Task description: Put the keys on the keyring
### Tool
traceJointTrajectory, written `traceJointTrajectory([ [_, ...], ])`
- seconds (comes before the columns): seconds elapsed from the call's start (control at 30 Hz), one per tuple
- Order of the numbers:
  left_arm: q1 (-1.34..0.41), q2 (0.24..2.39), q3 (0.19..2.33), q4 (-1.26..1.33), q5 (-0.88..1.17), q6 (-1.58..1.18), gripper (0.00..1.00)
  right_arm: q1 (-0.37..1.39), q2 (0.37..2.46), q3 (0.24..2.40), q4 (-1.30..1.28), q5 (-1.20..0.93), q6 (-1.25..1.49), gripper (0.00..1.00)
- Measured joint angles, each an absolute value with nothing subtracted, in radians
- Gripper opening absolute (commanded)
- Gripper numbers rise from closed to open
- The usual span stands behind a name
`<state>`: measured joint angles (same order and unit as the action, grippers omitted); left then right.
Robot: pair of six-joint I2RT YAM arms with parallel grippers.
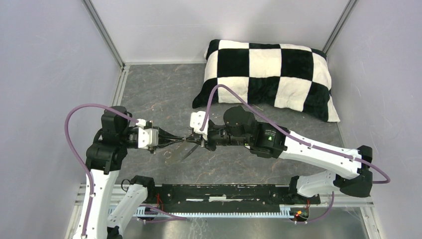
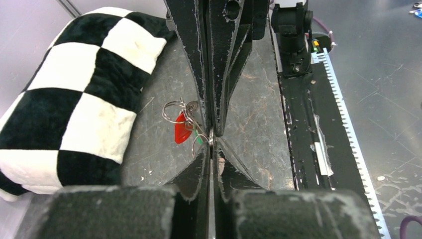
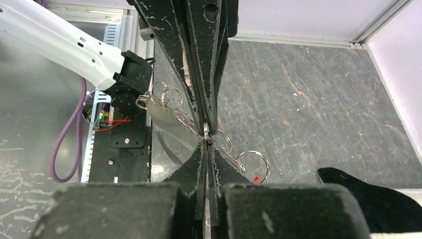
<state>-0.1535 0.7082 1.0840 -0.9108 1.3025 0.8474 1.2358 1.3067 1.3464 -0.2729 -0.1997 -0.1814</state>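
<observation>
Fingers of left gripper and right gripper are clenched tip to tip on one wire ring, keyring hanging just beside on one side and keys on the other, so threading appears under way, with completion not verifiable.

Lighting: bright, even and diffuse, coming from above.
Shadows: soft only, faint on the surface beneath the right arm.
Glare: a sheen on the keyring and on the bare metal sheet.
Focus: the top view is sharp throughout. In both wrist views the near pads are blurred, while mid-frame is crisp.
</observation>
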Motion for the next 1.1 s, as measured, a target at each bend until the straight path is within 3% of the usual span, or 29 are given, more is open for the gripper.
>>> traceJointTrajectory([
  [0.13,-0.153,0.692,1.052,-0.9,1.288,0.84,0.36,1.242,1.317,1.351,-0.294,-0.174,-0.183,0.0],
  [0.37,-0.153,0.669,1.0,-0.913,1.187,0.846,0.4,1.267,1.375,1.407,-0.388,-0.074,-0.208,0.0],
  [0.47,-0.153,0.68,1.0,-0.955,1.169,0.891,0.38,1.282,1.397,1.43,-0.429,-0.027,-0.218,0.0],
  [0.73,-0.153,0.696,1.0,-1.022,1.138,0.944,0.18,1.301,1.402,1.422,-0.423,0.028,-0.229,0.0],
  [1.1,-0.153,0.72,1.021,-1.04,1.137,0.921,0.1,1.301,1.2,1.073,-0.054,0.016,-0.128,0.0],
])
